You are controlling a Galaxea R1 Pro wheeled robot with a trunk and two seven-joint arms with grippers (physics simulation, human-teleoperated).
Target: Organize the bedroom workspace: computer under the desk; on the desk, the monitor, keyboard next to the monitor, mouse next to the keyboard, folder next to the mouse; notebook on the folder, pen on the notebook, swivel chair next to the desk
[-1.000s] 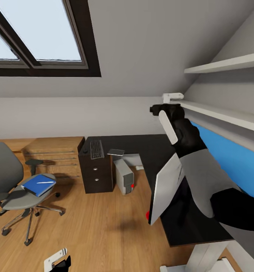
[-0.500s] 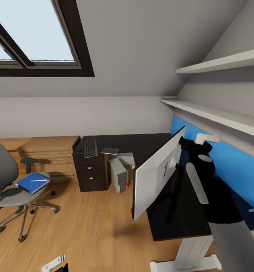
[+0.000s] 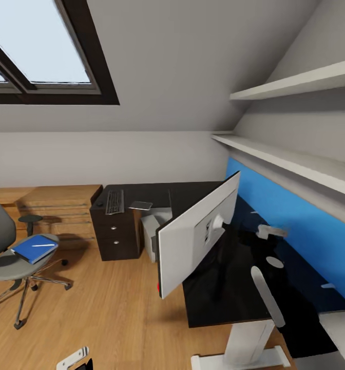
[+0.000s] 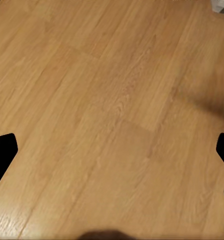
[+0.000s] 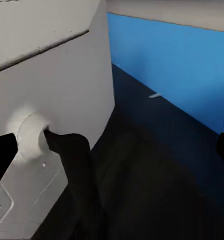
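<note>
- Monitor (image 3: 193, 241) sits centre frame in the head view, tilted, pale back toward camera, over the near wing of the desk (image 3: 218, 298). Whether its foot is planted on the black top can't be told.
- Right gripper (image 3: 267, 232): white part shows right of centre beside the monitor's back. Right wrist view shows fingertips at both side edges, so it reads as spread wide with nothing between them, just behind the monitor's stand mount (image 5: 29, 132).
- Left gripper (image 4: 112, 150): tips at the frame edges over the bare floor (image 4: 112, 100), wide apart, holding nothing.
- Risk: the monitor leans toward the desk's front edge; a bump from the right arm could tip it off onto the floor.
- Risk: the monitor stands well apart from the keyboard (image 3: 114, 201) at mid-left, so the "next to" condition may fail.
- Folder (image 3: 34, 248) with pen (image 3: 43, 245) lies on the swivel chair (image 3: 8, 257) at lower left; rolling the chair could slide them off.
- Computer (image 3: 151, 234) stands partly hidden behind the monitor, under the desk.
</note>
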